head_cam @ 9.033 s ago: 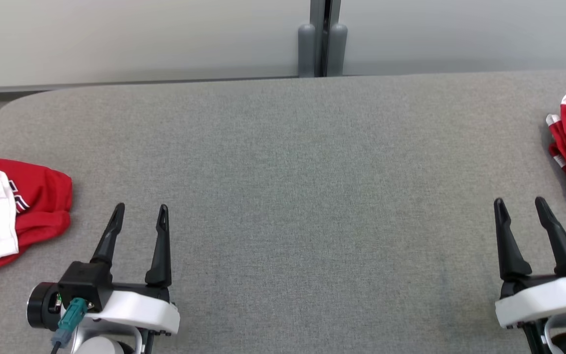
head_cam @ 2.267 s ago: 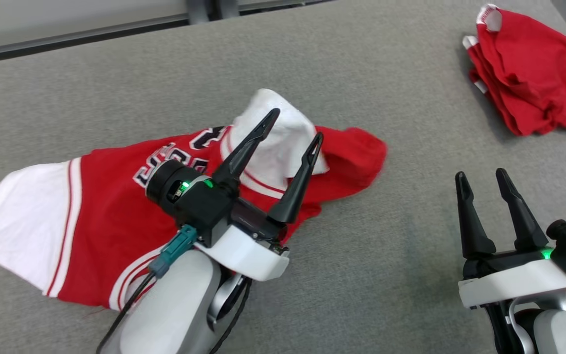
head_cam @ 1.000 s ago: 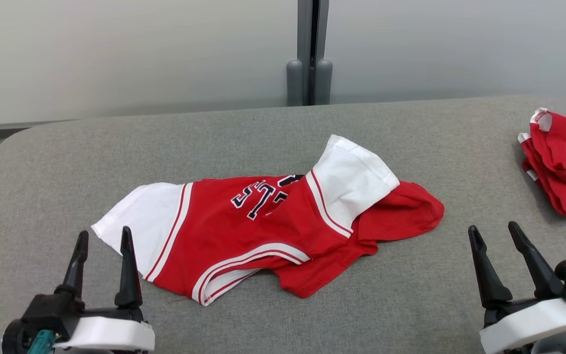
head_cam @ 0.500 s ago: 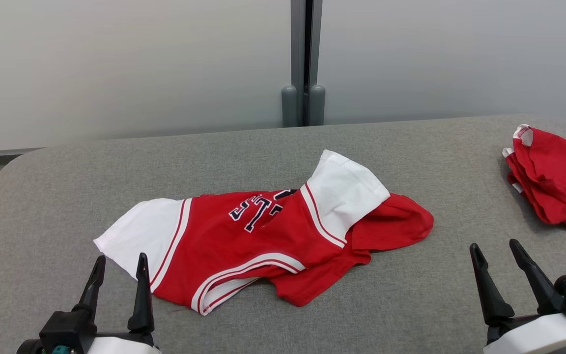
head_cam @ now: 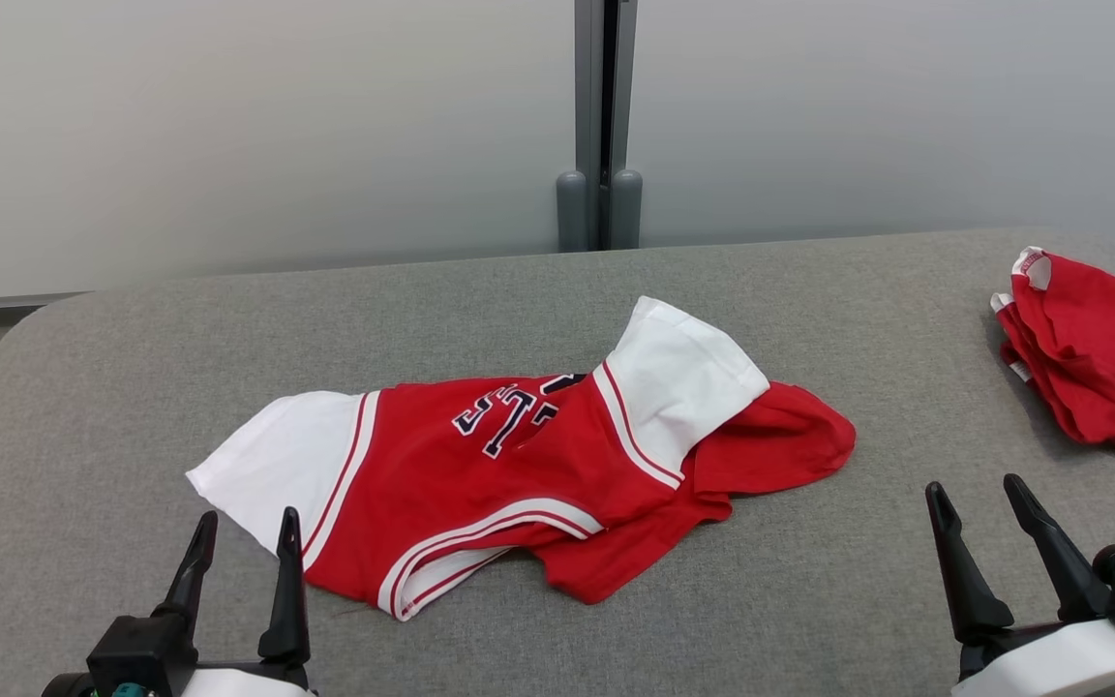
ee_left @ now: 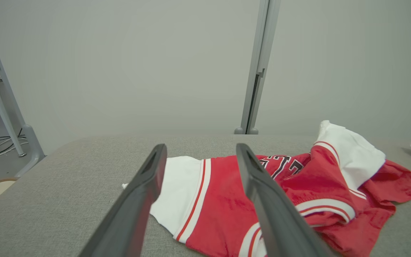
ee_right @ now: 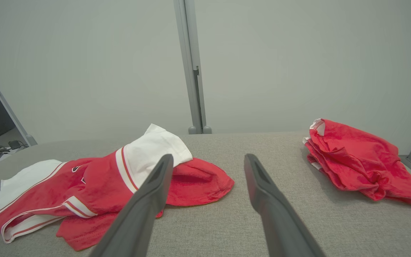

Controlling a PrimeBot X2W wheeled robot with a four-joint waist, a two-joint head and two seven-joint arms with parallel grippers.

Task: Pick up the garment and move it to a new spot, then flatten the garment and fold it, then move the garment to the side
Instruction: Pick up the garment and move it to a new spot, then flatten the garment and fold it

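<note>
A rumpled red jersey-shirt (head_cam: pixel 519 465) with white sleeves lies on the grey fabric-covered table (head_cam: pixel 132 339), while the left gripper (head_cam: pixel 248 516) and right gripper (head_cam: pixel 975 485) stand spread apart, holding nothing.

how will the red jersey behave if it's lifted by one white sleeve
Probably floppy: the jersey lies crumpled with one white sleeve folded over its body, so it would likely drape and hang. Likely light, since the cloth looks thin and softly wrinkled. Pushed across the grey fabric surface, it may bunch rather than slide.
</note>
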